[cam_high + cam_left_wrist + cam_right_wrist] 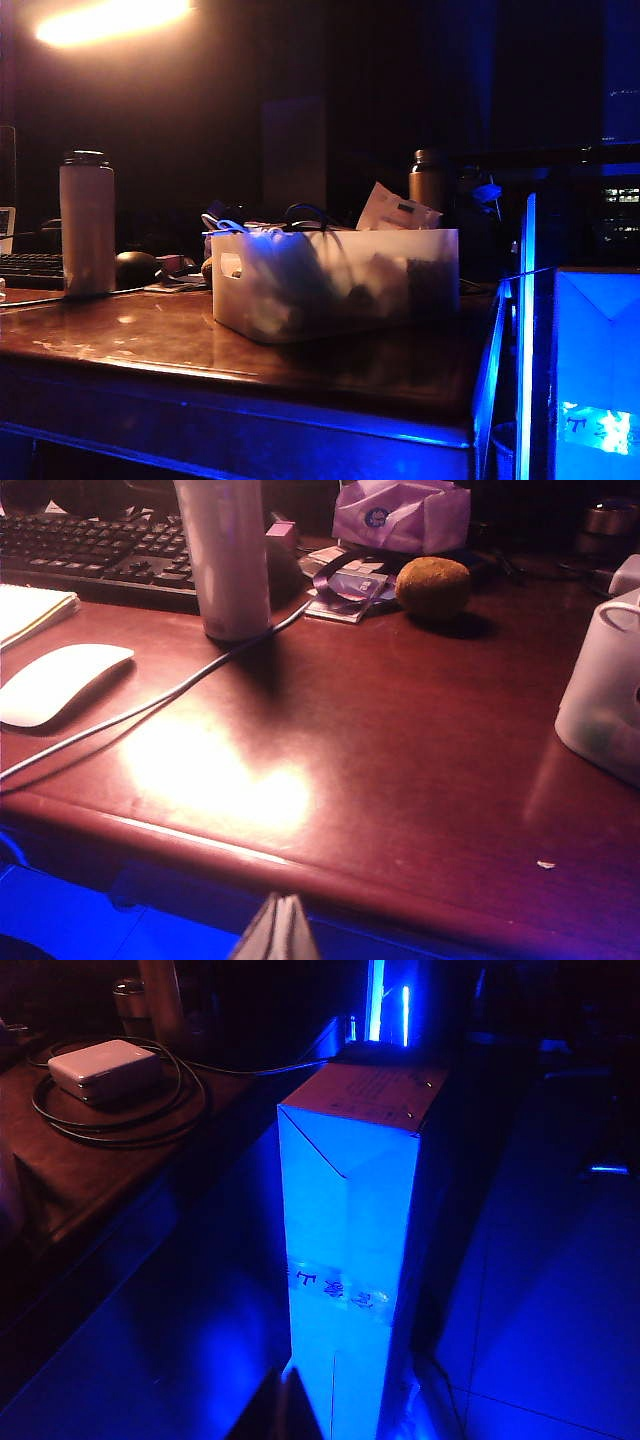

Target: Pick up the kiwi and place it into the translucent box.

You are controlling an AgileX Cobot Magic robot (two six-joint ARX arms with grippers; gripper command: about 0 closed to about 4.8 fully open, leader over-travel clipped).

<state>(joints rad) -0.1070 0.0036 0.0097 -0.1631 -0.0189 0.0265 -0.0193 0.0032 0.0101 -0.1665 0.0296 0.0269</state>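
We see the kiwi (432, 586) lying on the desk (380, 750), apart from the translucent box (603, 705). Left gripper (278, 930) fingers are pressed together off the desk edge; right gripper (285, 1410) fingers are shut too.

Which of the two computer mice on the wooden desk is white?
The flat, low white mouse lying beside the grey cable, in front of the keyboard; the other, dark glossy rounded mouse, sits behind the tall pale bottle.
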